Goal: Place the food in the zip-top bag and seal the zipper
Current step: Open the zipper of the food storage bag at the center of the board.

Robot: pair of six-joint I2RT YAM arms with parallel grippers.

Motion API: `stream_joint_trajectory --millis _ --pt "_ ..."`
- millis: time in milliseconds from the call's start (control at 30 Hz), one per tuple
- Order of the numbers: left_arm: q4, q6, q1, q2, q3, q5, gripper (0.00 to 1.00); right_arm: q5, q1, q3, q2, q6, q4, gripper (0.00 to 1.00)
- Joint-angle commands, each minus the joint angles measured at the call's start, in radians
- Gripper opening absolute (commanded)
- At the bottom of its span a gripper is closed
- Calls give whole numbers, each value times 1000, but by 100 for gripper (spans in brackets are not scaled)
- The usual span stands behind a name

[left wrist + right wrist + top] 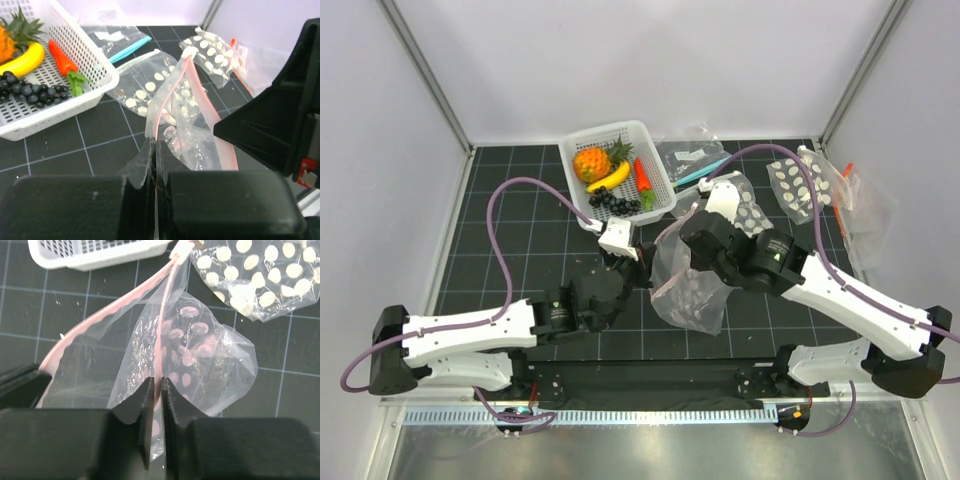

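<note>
Both hands [154,145] [156,385] at zipper [100,314] of zip-top bag [215,355]

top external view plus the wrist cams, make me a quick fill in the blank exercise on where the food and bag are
The pineapple, banana, pepper and grapes all lie in the white ____.
The left gripper and right gripper are each ____ on the zip-top bag's mouth.
The zipper strip along that mouth is coloured ____.
Missing words: basket; shut; pink.

light: bright, even, diffuse | shadows: soft, faint | glare: on clear plastic | blur: wrist views' near foreground
</note>
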Motion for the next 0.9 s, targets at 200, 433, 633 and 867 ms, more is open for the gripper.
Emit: stream_joint_trajectory --millis 200,433,633,867 --pt "164 13 12 25 11 -91 0 -31 -214 164 13 -213 19 1" --pt "87 -194 115 151 93 63 1 -8 -233 410 142 -339 -147 1" --pt "150 -249 149 263 114 78 0 -74 -233 312 183 -366 -103 1" --pt "279 -256 150 317 74 51 0 -92 -234 139 156 -332 -28 18"
